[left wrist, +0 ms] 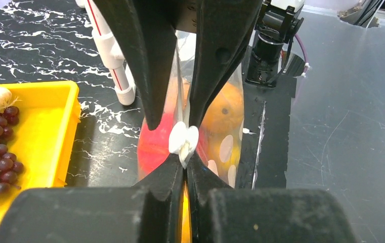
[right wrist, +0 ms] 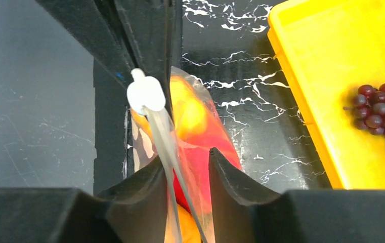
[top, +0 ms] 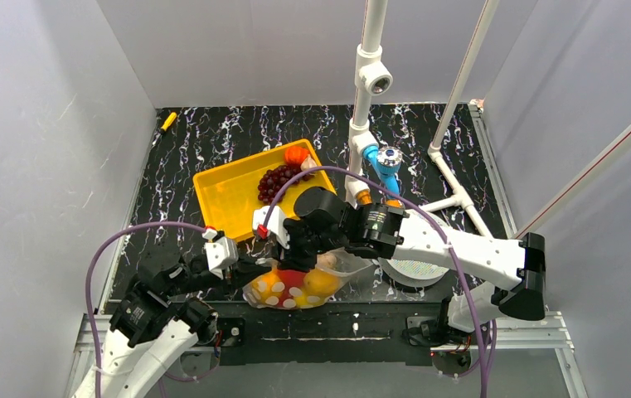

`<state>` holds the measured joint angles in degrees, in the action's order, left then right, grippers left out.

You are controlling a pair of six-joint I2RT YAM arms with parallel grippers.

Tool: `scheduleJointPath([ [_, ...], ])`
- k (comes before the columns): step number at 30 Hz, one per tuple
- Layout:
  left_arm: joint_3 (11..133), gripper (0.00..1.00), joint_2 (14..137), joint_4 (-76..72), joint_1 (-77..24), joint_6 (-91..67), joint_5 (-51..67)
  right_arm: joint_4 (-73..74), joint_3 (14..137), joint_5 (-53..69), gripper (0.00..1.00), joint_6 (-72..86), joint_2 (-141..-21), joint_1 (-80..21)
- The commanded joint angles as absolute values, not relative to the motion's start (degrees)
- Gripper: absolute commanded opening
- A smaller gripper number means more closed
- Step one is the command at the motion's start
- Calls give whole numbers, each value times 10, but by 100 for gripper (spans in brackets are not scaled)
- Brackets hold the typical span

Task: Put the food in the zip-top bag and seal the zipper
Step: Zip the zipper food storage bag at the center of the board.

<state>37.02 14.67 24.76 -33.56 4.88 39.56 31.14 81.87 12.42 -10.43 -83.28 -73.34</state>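
Clear bag (top: 295, 290) had its zipper (left wrist: 183, 139) pinched by the left hand (left wrist: 185, 163); the right hand (right wrist: 185, 162) stood spread; one grape bunch (top: 277, 181) lay in one tray (top: 220, 197).

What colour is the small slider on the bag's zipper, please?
The slider is white, seen best in the left wrist view.

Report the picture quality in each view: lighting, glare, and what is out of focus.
Top external: even light, no harsh glare, the zip-top bag sharp. Left wrist: the near fingers are dark and blurred, and the zipper clip is bright white and in focus. Right wrist: the fingers are likewise dark and soft, while the grapes are crisp.
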Motion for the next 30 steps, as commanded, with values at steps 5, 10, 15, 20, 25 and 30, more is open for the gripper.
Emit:
scheduleJointPath([
  [5,355,0,134,204,-336,23,418,330,884,72,44,-105,-833,-737],
  [10,365,0,154,218,-336,21,429,330,889,59,6,-104,-831,-742],
  [15,376,0,165,239,-336,36,424,341,895,79,35,-97,-826,-742],
  [20,372,0,159,223,-336,32,415,354,901,102,35,-102,-848,-742],
  [25,371,7,167,222,-336,21,411,331,886,111,1,-101,-836,-742],
  [30,365,51,178,220,-335,7,385,301,849,133,1,-89,-802,-731],
])
